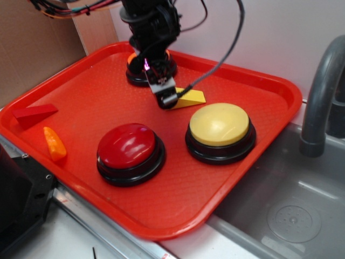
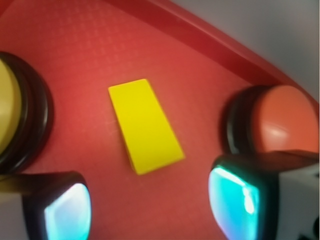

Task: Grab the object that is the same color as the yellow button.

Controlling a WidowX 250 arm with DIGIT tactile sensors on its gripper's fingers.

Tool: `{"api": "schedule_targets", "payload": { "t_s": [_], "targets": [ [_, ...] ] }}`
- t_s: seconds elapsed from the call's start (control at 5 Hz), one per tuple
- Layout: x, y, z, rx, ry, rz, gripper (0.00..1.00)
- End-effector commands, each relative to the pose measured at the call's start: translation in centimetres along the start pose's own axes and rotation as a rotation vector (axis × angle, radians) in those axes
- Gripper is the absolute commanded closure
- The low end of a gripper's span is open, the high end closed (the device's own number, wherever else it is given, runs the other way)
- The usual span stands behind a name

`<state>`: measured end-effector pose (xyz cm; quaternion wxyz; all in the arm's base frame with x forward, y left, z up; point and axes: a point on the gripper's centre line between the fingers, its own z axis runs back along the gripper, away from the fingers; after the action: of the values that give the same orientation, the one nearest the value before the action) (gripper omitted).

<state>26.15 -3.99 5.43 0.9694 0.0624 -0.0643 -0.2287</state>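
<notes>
Red plastic tray [image 1: 70, 91] with a textured floor sits beside a grey sink [image 1: 285, 210] on the right, grey faucet [image 1: 323, 91] rising at the far right. Small bright yellow wedge-shaped block [image 1: 190, 99] lies on the tray floor toward the far middle, just beyond the large pale-yellow dome button on a black base [image 1: 220, 131], apart from it. Black robot gripper [image 1: 167, 98] hangs right at the wedge's left end. Wrist view: fingers [image 2: 232, 200] spread apart, wedge [image 2: 145, 126] between and ahead of them, nothing clamped. Orange dome button [image 1: 148, 67] at far, mostly hidden behind the arm. Red dome button [image 1: 129, 152] near centre. Red wedge [image 1: 33, 114] and small orange piece [image 1: 54, 143] at the left edge.
</notes>
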Motion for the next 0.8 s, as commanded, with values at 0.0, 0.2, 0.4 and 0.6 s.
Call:
{"api": "schedule_targets", "payload": {
  "t_s": [0.0,0.2,0.4,0.6],
  "targets": [
    [2.7,1.3,-1.0,-0.029,-0.008,0.011,0.00],
    [2.6,1.5,-2.6,-0.036,0.034,0.014,0.00],
    [1.8,0.9,-3.0,-0.047,0.052,0.001,0.00],
    [1.0,0.5,-2.2,-0.031,0.061,0.008,1.00]
  ]
}}
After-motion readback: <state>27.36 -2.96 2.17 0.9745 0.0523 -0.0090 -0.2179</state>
